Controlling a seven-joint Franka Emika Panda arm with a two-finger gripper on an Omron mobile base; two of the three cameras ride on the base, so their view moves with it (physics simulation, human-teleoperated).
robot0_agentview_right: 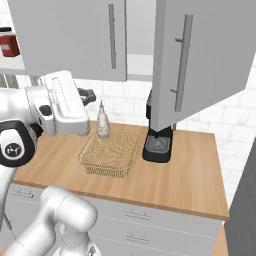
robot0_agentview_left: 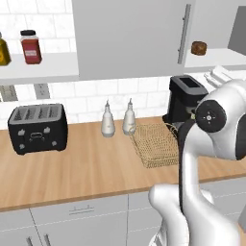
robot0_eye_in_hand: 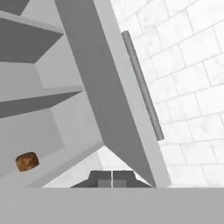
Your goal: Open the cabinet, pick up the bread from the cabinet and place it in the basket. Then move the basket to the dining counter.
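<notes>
looking along my hand [robot0_eye_in_hand: 112, 178], i see its two dark tips pressed together with nothing between them, raised just under the lower edge of the open door of the cabinet [robot0_eye_in_hand: 109, 96]. that door is a flat light-grey panel swung out edge-on toward me, with a long grey bar handle [robot0_eye_in_hand: 142, 85] running down its face. past the door the white inner shelf [robot0_eye_in_hand: 57, 162] lies bare except for the bread [robot0_eye_in_hand: 27, 161], a small round dark-brown bun with a mottled crust, sitting alone near the shelf's front edge. from the left base view the bun sits on the same shelf just right of the door edge, well above the table [robot0_agentview_left: 86, 168]. down on that light wood table the basket [robot0_agentview_right: 111, 154], shallow, golden-tan wire mesh i can see straight through, holds nothing and stands just beside the black coffee machine [robot0_agentview_right: 159, 145], with two pale bottles [robot0_agentview_left: 117, 119] behind it and a black toaster [robot0_agentview_left: 37, 127] further left.
</notes>
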